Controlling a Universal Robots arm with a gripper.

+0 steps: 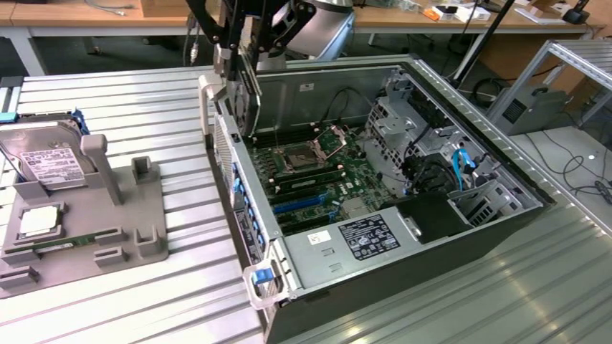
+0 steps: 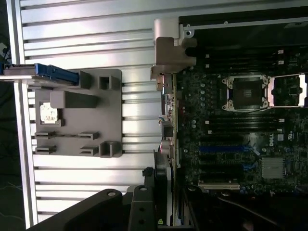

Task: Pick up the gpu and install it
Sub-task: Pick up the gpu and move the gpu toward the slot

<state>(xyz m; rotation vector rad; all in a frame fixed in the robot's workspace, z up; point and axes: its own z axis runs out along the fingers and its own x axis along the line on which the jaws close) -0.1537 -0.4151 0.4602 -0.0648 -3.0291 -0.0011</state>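
The gpu (image 1: 251, 79), a thin dark card with a narrow silvery bracket along one side, hangs upright over the rear wall of the open computer case (image 1: 497, 215). My gripper (image 1: 244, 36) is shut on the card's upper edge. The card's lower end is just above the case's rim, beside the pale latch (image 1: 211, 89). In the wrist view the gpu (image 2: 163, 171) shows edge-on between my gripper's dark fingers (image 2: 144, 207). It lines up with the case's rear edge, and the motherboard (image 2: 240, 125) with its blue slots (image 2: 224, 149) lies beside it.
A grey fixture (image 1: 91, 222) on the slatted metal table at the exterior view's left holds a hard drive (image 1: 43, 161), a square chip (image 1: 39, 221) and a memory stick (image 1: 57, 247). Inside the case are cables, a drive cage (image 1: 402, 122) and a labelled power supply (image 1: 368, 236).
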